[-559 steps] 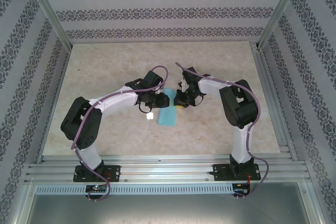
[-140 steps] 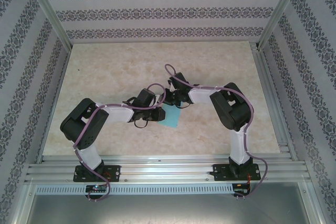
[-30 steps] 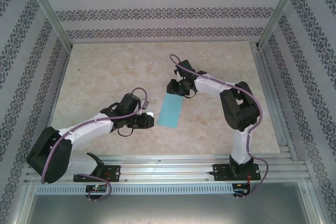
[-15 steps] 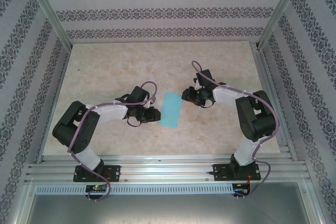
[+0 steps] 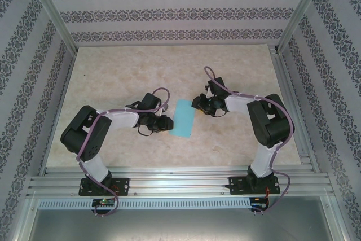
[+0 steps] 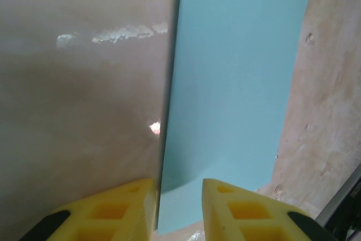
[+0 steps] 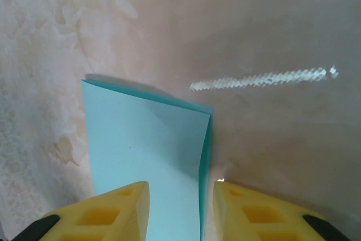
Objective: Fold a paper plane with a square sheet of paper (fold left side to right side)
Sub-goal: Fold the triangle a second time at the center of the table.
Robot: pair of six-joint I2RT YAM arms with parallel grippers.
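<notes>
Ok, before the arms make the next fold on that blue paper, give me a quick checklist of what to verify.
1. First fold done: ok. The square sheet of paper lies doubled into a narrow strip on the table.
2. Layers lying flat: not ok. In the right wrist view the top layer gapes along one long edge.
3. Left gripper open: ok, jaws apart at the strip's left edge.
4. Right gripper open: ok, jaws apart at the strip's far right corner.
5. Either gripper touching the paper: cannot tell.
</notes>
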